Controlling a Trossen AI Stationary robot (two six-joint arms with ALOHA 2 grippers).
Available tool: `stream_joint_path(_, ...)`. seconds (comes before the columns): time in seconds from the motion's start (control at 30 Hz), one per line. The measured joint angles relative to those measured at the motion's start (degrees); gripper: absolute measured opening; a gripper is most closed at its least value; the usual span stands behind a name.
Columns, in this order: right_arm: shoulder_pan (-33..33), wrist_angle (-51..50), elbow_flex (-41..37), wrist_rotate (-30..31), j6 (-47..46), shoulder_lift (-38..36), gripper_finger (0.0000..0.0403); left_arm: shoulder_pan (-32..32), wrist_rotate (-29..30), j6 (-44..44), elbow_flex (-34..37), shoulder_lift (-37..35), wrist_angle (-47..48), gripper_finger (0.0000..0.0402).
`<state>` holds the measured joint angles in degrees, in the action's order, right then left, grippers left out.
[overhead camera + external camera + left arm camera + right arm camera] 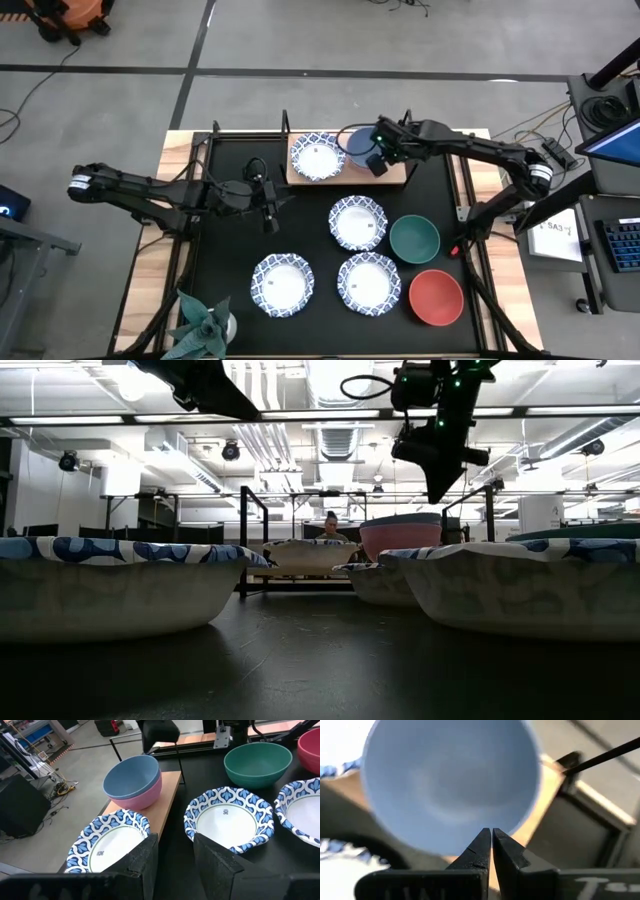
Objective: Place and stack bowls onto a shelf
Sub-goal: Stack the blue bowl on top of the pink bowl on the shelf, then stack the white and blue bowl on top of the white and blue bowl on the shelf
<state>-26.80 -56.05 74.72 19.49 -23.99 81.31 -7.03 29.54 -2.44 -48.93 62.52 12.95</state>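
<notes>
Both fingers of right hand (491,836) pressed together, empty, above blue bowl (451,780).

Text can be only partly read, on the paper sign and the right gripper (the small marks inside the patterned bowls (224,820) stay illegible).

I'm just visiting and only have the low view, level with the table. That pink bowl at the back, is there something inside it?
Observer: Yes, a blue bowl is nested in the pink bowl.
Operator: What are they standing on?
Observer: A wooden shelf, next to one patterned white bowl.
Operator: And the dark thing hanging over them?
Observer: That's the right end effector, shut and holding nothing, over the blue bowl.
</notes>
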Motion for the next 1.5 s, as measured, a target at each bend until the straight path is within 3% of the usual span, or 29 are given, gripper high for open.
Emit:
stream_joint_path(0.1,-1.23,0.78,0.00,3.32,0.58,-0.29,0.0009,0.00,-0.02,0.00,0.00,0.00,0.00,0.0109)
stream_joint_path(0.73,-4.23,1.09,0.00,3.26,2.31,5.72,0.0009,0.00,-0.02,0.00,0.00,0.00,-0.04,0.0109)
stream_joint_path(1.0,-3.55,1.08,-0.02,3.06,2.71,2.69,0.0009,0.00,-0.02,0.00,0.00,-0.01,-0.07,0.0109)
stream_joint_path(1.3,5.81,1.66,-1.12,3.15,4.85,-4.86,0.0009,0.00,-0.04,3.18,0.00,0.19,-0.30,0.0109)
stream_joint_path(1.5,16.62,11.97,-9.27,2.96,8.54,-11.88,0.0009,-0.16,-0.11,11.69,0.00,3.12,-0.21,0.0109)
